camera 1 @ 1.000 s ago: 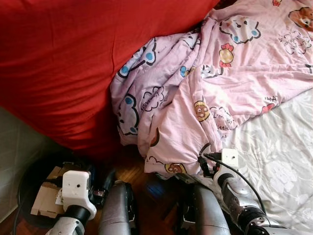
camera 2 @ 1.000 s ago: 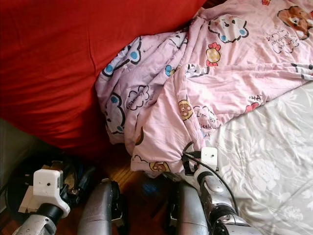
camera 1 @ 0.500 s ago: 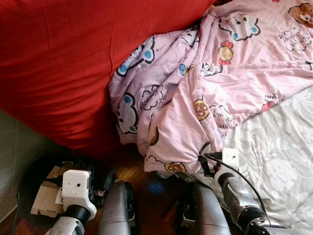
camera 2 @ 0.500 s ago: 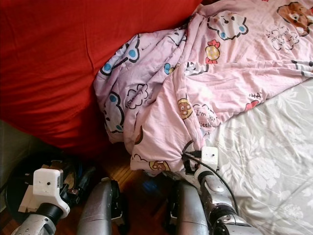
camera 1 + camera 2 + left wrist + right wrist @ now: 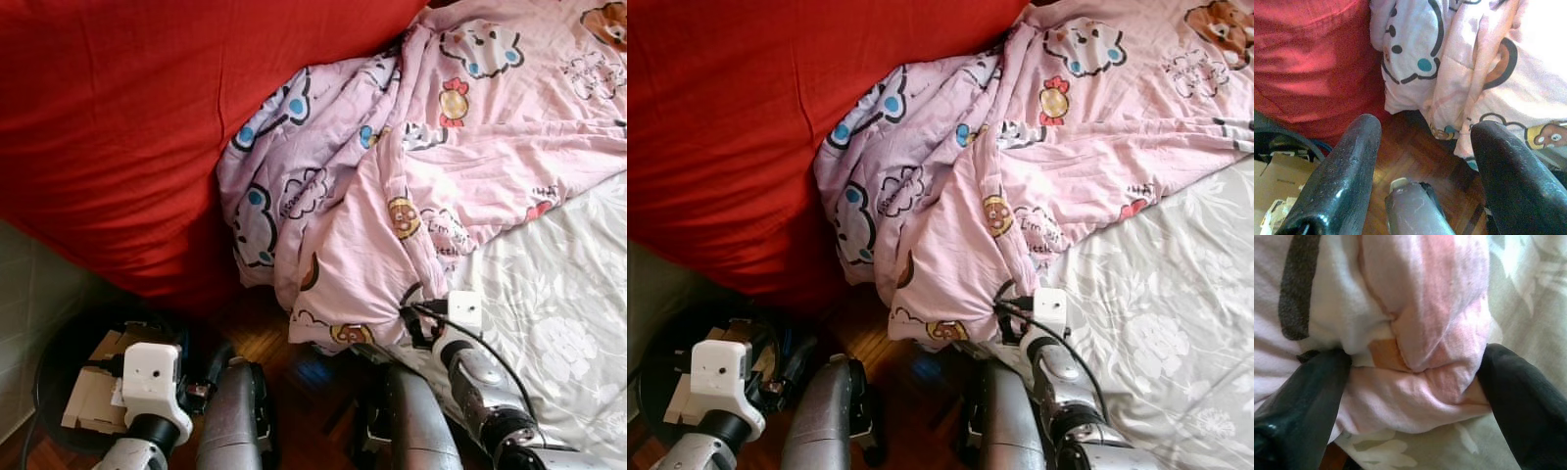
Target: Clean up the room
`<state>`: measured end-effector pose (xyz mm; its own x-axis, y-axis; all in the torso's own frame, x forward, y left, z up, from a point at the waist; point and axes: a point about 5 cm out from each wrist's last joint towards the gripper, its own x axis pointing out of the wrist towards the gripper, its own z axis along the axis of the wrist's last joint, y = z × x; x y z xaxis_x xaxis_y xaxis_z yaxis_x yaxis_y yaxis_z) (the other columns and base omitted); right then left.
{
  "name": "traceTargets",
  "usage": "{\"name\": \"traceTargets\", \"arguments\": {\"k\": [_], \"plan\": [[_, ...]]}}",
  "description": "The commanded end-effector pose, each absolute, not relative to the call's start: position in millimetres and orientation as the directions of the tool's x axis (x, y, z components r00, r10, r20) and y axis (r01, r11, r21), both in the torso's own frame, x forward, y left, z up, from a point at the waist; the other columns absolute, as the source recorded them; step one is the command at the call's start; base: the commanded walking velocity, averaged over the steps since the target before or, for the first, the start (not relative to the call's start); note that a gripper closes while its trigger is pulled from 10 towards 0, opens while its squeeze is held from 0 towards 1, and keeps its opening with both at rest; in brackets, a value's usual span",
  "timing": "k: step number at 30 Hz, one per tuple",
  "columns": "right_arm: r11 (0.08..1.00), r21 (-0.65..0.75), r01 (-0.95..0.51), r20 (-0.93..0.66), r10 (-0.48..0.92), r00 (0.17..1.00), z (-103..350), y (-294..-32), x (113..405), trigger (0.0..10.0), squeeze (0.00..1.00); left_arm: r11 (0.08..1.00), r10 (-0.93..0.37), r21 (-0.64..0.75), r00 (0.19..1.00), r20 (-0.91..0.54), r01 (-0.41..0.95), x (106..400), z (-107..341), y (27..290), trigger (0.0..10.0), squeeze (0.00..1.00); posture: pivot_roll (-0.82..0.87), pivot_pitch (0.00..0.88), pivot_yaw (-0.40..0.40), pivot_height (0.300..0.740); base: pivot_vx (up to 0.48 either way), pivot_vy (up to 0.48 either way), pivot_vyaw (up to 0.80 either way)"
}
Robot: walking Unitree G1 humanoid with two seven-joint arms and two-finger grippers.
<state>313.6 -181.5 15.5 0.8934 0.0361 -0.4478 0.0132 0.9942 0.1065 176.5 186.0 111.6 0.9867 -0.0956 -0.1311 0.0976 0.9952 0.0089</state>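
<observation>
The right claw is kept open around a fold of the pink quilt at the bed's near edge. Little has shifted over the last second, so the quilt is judged not yet gripped or pulled straight. The left claw is held spread over the floor.

You have the quilt bunched on the bed, its corner hanging over the near edge toward the floor. Left of it lies the blanket. A cardboard box sits in a black bin at lower left.
</observation>
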Motion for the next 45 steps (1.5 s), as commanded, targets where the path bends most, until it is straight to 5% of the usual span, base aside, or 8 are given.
{"name": "traceTargets", "arguments": {"k": [1, 2, 32, 45], "plan": [[0.993, 0.121, 0.013, -0.521, 0.052, 0.852, -3, -178, 298, 1.1, 0.00, 0.995, -0.092, 0.009, 0.981, -0.169, 0.095, 169, 108, 186, 10.0, 0.00, 0.17, 0.470, -0.016, 0.637, 0.000, 0.000, 0.00], [0.993, 0.121, 0.009, -0.523, 0.056, 0.851, -3, -177, 298, 0.0, 0.00, 0.995, -0.092, 0.009, 0.981, -0.170, 0.095, 168, 109, 186, 10.0, 0.00, 0.17, 0.474, -0.015, 0.637, 0.000, 0.000, 0.00], [0.986, 0.166, 0.009, -0.474, 0.072, 0.877, 0, -169, 299, 0.0, 0.00, 0.995, -0.100, -0.007, 0.979, -0.179, 0.101, 174, 102, 181, 10.0, 0.00, 0.14, 0.443, -0.029, 0.637, 0.000, 0.000, 0.00], [0.975, 0.222, 0.032, -0.382, 0.057, 0.922, 7, -167, 302, 0.0, 0.00, 0.996, -0.086, -0.005, 0.985, -0.147, 0.086, 208, 88, 185, 10.0, 0.00, 0.09, 0.297, -0.053, 0.637, 0.000, 0.000, 0.00]]}}
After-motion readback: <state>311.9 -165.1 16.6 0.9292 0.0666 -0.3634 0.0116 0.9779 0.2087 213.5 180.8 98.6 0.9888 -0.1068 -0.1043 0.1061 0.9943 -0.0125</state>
